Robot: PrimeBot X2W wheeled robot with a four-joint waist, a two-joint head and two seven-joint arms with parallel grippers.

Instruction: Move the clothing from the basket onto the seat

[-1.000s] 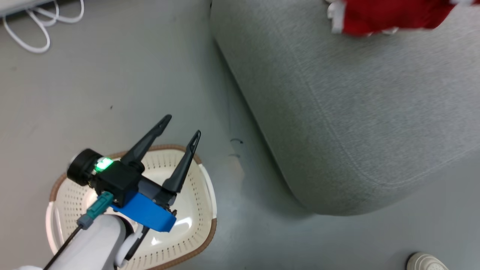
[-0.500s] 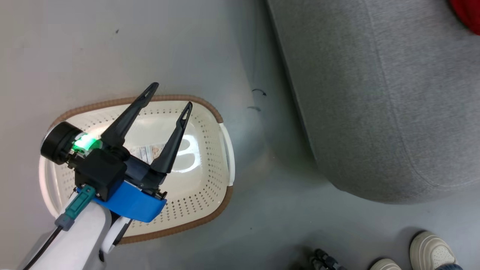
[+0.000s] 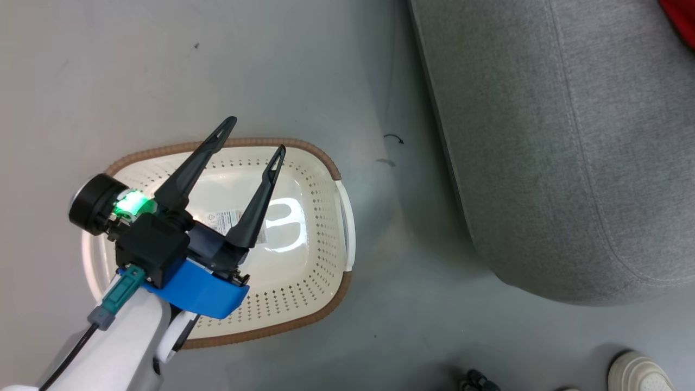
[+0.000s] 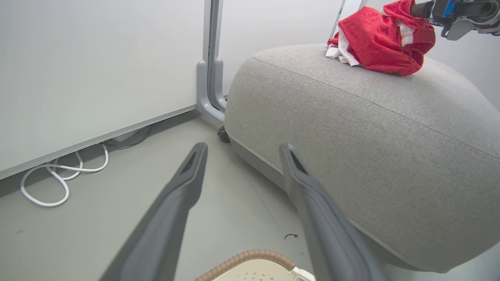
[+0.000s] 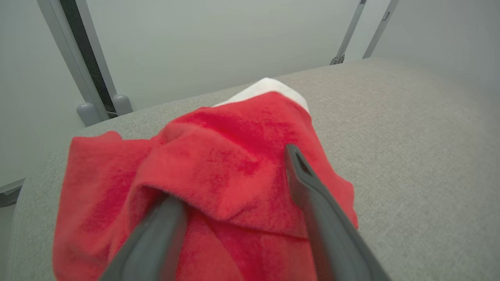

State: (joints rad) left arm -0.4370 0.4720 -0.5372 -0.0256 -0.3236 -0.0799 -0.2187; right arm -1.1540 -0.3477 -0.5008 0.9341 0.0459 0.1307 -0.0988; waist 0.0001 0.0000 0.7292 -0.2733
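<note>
Your right gripper's (image 5: 232,175) jaws stand wide, soft bright red clothing (image 5: 218,128) draped over one finger on the large light grey fabric seat (image 5: 410,136), while your left gripper (image 3: 256,133) stays wide above the cream-white perforated plastic basket (image 3: 320,228), seat at two o'clock.

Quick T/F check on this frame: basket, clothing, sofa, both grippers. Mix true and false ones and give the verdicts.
1. The cream-white perforated plastic basket with a brown rim holds no clothing. True.
2. The bright red fabric clothing lies on the floor. False: it lies on top of the light grey upholstered sofa.
3. The left gripper is shut. False: its fingers are spread wide above the basket.
4. The right gripper has its fingers apart, with red fabric between them. True.
5. The basket stands on the sofa. False: it stands on the grey floor beside the sofa.
</note>
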